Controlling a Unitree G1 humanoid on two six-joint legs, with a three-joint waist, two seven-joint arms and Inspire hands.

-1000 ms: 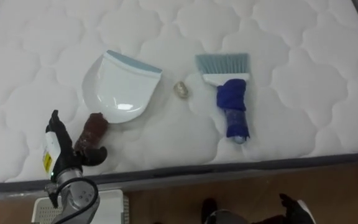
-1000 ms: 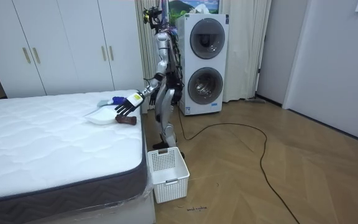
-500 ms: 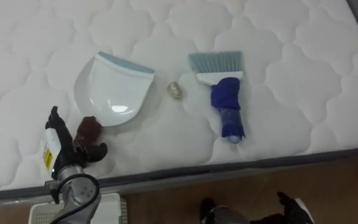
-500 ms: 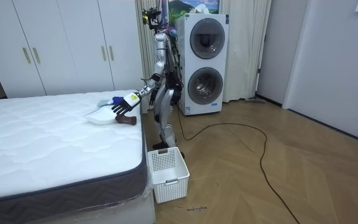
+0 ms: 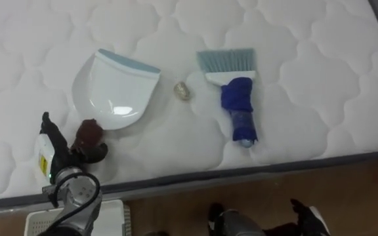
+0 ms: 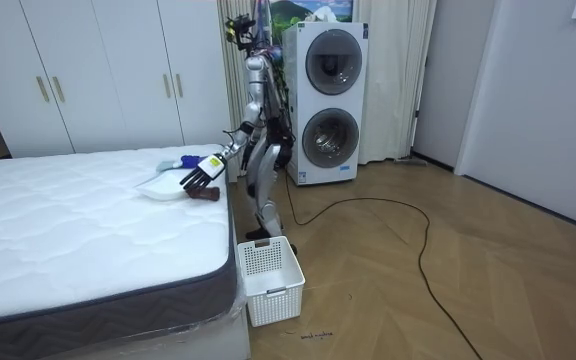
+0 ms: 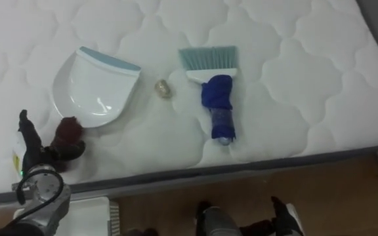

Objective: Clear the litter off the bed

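Note:
A white dustpan (image 5: 113, 92) with a blue lip and a brown handle (image 5: 87, 131) lies on the white quilted mattress (image 5: 307, 39), its handle pointing to the near edge. My left hand (image 5: 52, 156) stands just left of that handle, fingers straight and thumb stretched toward it, holding nothing. A small crumpled scrap (image 5: 184, 91) rests between the dustpan and a hand brush (image 5: 236, 98) with pale blue bristles and a blue-wrapped handle. In the room view I stand at the bed's side with the left hand (image 6: 200, 176) over the dustpan.
The mattress's dark near edge (image 5: 241, 172) runs across the bottom, with wooden floor below it. A white slatted basket (image 6: 268, 270) stands on the floor by the bed corner. Stacked washing machines (image 6: 326, 100) are behind me.
The whole eye picture has shifted up and left, so the camera moved. In the room view my left hand has dropped slightly toward the dustpan's handle. Nothing on the bed has moved.

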